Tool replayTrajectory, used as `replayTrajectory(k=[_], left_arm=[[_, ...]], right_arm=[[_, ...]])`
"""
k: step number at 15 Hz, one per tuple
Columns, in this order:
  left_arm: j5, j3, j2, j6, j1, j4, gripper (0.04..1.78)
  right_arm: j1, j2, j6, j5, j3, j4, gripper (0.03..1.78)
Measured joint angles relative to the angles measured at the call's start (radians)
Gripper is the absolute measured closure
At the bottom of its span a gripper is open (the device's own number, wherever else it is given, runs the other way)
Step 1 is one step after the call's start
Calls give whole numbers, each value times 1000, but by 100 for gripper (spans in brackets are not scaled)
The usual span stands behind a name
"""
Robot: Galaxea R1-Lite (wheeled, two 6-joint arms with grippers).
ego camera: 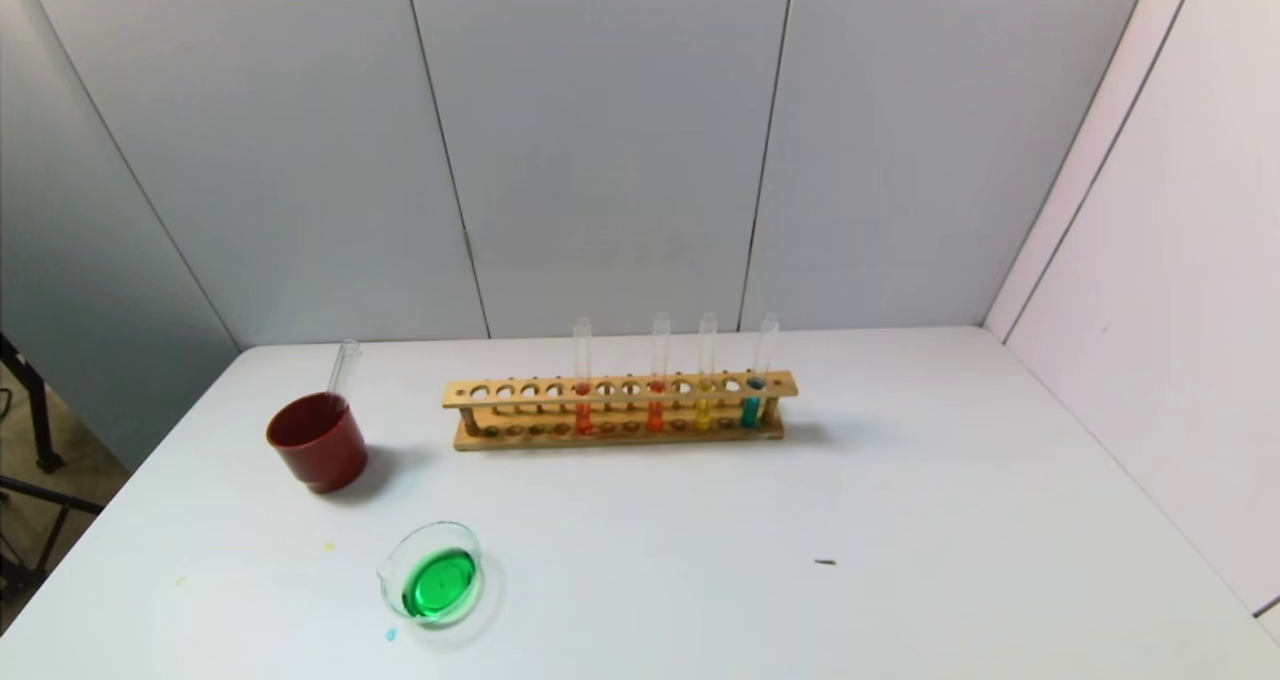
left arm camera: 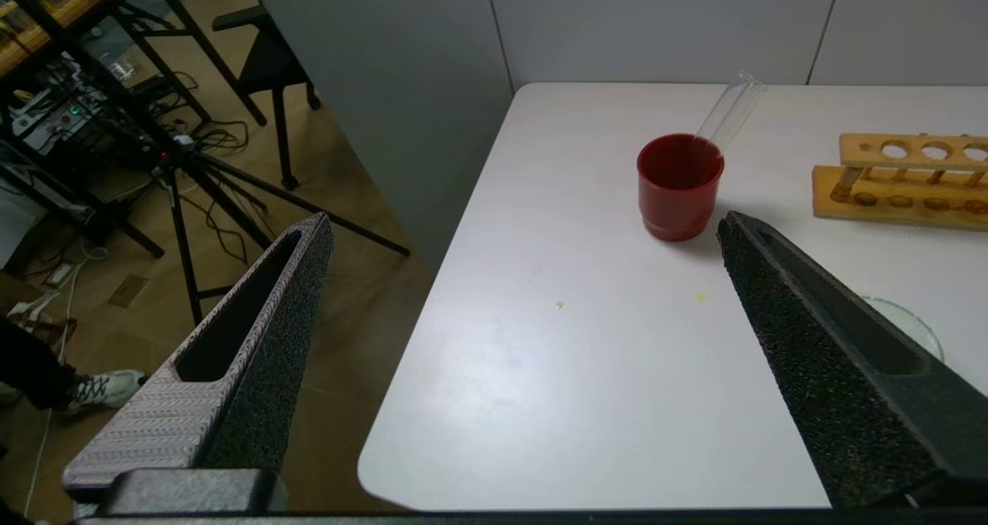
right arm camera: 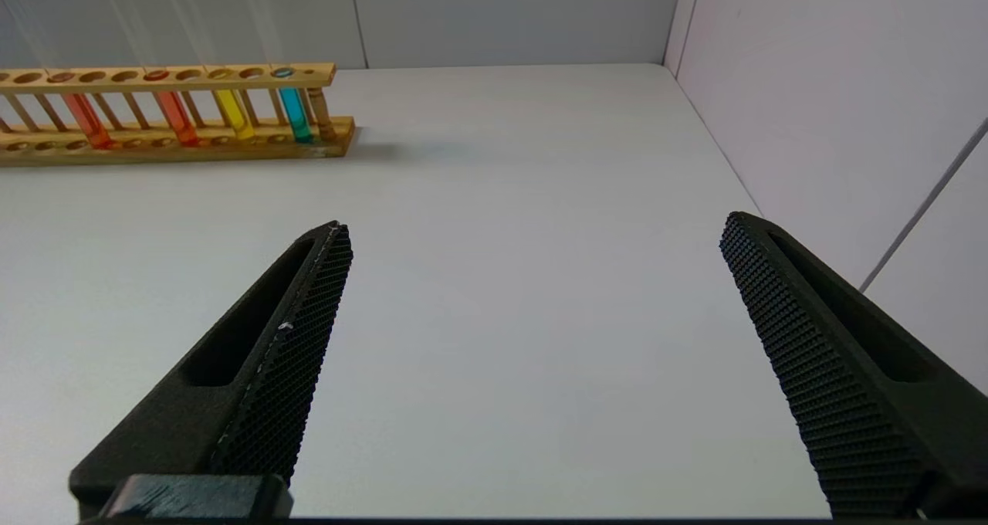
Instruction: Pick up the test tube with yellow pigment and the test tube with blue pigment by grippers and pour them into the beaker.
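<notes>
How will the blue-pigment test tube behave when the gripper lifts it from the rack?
The test tube with blue pigment looks like thin smooth glass: probably fragile and slippery. Its liquid sits low, so it is likely light. Standing upright in the wooden rack, it should lift straight out.

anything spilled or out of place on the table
Yes. Small yellow and blue droplets lie on the white table near the clear glass beaker, which already holds green liquid. An empty glass tube leans tilted in the dark red cup instead of standing in the wooden rack.
</notes>
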Motion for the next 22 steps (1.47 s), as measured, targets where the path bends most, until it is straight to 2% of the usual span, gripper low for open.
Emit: replayTrajectory(k=[3, 6, 8, 11, 13, 18, 22], left_arm=[[2, 62, -179, 29, 23, 110, 7], [-5, 182, -323, 51, 29, 121, 7], [-71, 286, -401, 57, 28, 93, 7], [-275, 450, -476, 42, 25, -7, 7], [-359, 567, -497, 26, 24, -110, 7], [-423, 846, -509, -3, 22, -446, 7], [-421, 880, -509, -80, 21, -483, 7]], right_arm=[[0, 0, 0, 0, 0, 0, 7], [0, 0, 0, 0, 0, 0, 7], [0, 0, 0, 0, 0, 0, 7], [0, 0, 0, 0, 0, 0, 7], [0, 0, 0, 0, 0, 0, 7], [0, 0, 0, 0, 0, 0, 7], [0, 0, 0, 0, 0, 0, 7]])
